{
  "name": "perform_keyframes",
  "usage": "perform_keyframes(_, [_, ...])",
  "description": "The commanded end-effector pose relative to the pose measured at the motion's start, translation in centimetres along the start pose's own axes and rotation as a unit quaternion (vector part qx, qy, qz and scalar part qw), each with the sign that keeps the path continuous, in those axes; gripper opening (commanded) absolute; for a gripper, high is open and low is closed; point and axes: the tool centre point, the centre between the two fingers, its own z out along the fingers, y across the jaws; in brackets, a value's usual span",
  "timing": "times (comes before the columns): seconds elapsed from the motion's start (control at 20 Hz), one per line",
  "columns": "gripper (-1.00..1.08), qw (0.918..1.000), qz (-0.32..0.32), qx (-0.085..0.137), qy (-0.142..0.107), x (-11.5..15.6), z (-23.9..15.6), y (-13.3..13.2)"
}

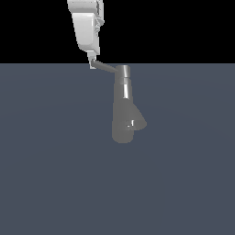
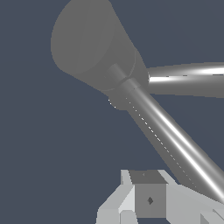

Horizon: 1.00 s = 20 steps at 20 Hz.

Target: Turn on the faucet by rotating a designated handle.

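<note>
Fingers (image 2: 148, 199): spread unclear | handle (image 1: 108, 68): tip at fingers | faucet (image 1: 124, 110): cap's round end, close up in wrist view

Faucet (image 1: 124, 108): stands mid-scene on the floor (image 1: 46, 174), base low, cap up at 12 o'clock.
Handle (image 1: 106, 67): juts from the cap toward 10 o'clock, to the exterior view's left.
Gripper (image 1: 93, 64): right at the handle's outer tip, arm (image 1: 86, 27) directly above it.
</note>
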Motion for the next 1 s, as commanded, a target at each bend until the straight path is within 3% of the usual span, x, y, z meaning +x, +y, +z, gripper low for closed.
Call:
perform_keyframes(0.0, [-1.0, 1.0, 0.002, -0.002, 0.001, 0.8, -0.1, 0.7])
perform_keyframes(0.95, [-1.0, 1.0, -0.001, -0.007, 0.001, 5.3, -1.8, 5.7])
